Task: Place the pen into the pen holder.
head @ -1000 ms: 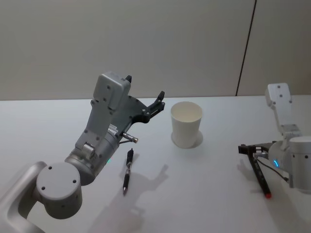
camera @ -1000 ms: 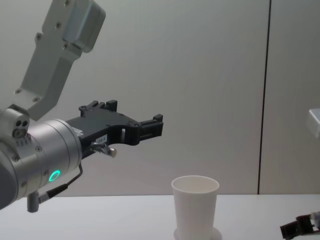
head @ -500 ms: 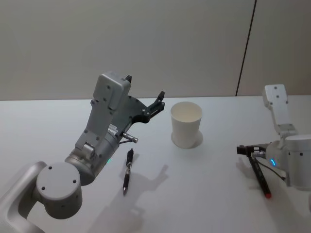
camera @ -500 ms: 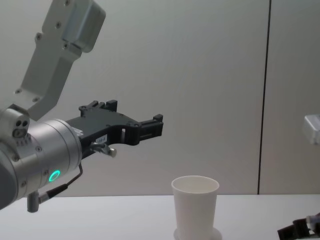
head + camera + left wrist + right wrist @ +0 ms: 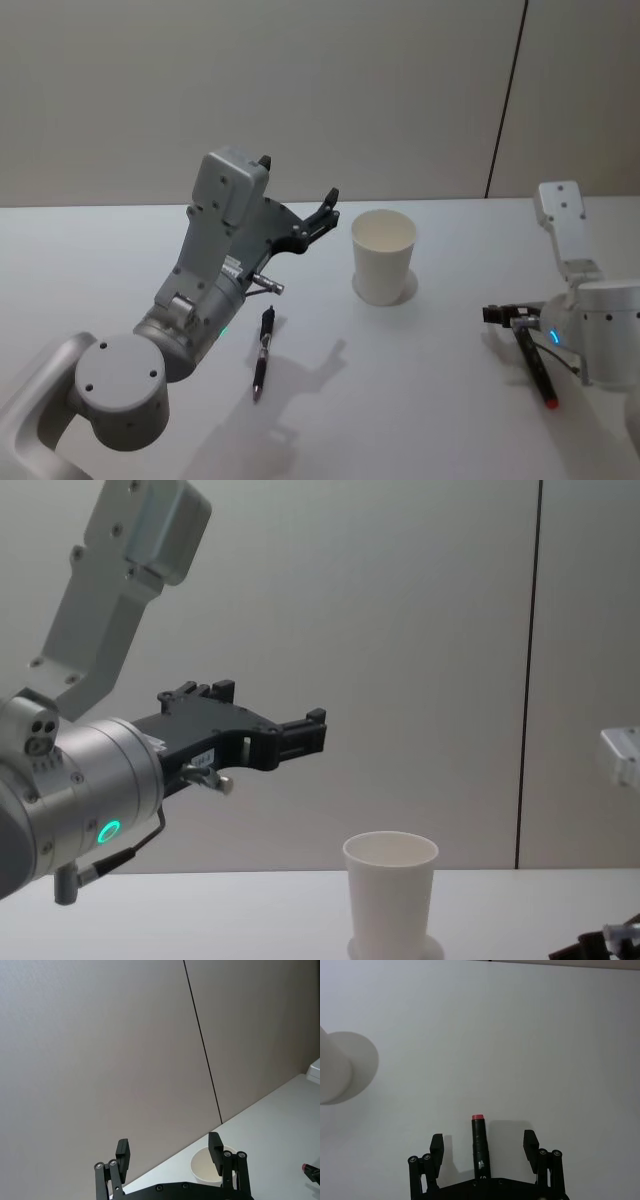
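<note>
Right gripper point(image 5: 483, 1138), spread around the pen point(image 5: 535, 368), needed to go straight down and pinch its middle, while left gripper point(image 5: 169, 1145) hung spread, high, left of the cup point(image 5: 383, 255).

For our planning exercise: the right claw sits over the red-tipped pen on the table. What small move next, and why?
Probably close the right claw on the pen: its open fingers stand either side of it as it lies on the table. The cup is empty; the left claw hangs open, raised beside it.
</note>
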Controlling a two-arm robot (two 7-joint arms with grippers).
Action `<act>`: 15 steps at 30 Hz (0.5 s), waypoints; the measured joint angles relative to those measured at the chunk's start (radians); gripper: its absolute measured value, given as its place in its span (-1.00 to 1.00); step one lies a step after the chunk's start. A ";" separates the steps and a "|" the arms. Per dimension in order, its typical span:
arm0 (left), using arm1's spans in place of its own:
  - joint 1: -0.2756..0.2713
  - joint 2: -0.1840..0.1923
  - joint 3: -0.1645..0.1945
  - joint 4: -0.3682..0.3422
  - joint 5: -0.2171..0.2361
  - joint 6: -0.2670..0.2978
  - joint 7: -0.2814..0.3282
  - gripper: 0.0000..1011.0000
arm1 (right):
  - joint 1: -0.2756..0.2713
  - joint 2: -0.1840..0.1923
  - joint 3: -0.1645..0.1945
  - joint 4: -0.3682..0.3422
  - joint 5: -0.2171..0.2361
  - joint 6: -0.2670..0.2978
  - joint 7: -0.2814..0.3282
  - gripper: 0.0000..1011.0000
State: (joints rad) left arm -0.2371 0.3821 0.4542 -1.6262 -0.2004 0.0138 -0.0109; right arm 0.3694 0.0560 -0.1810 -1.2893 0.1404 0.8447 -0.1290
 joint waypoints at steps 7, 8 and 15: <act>0.000 0.000 0.000 0.000 0.000 0.000 0.000 0.98 | 0.008 -0.007 0.005 0.026 0.001 -0.009 0.001 0.98; 0.000 0.000 0.000 0.000 0.000 0.000 0.000 0.98 | 0.010 -0.008 0.006 0.030 0.001 -0.011 0.001 0.98; 0.000 0.000 0.000 0.000 0.000 0.000 0.000 0.98 | 0.015 -0.014 0.010 0.047 0.004 -0.016 0.003 0.79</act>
State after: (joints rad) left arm -0.2371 0.3821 0.4542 -1.6262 -0.2004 0.0138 -0.0109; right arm 0.3844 0.0423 -0.1711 -1.2427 0.1449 0.8282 -0.1259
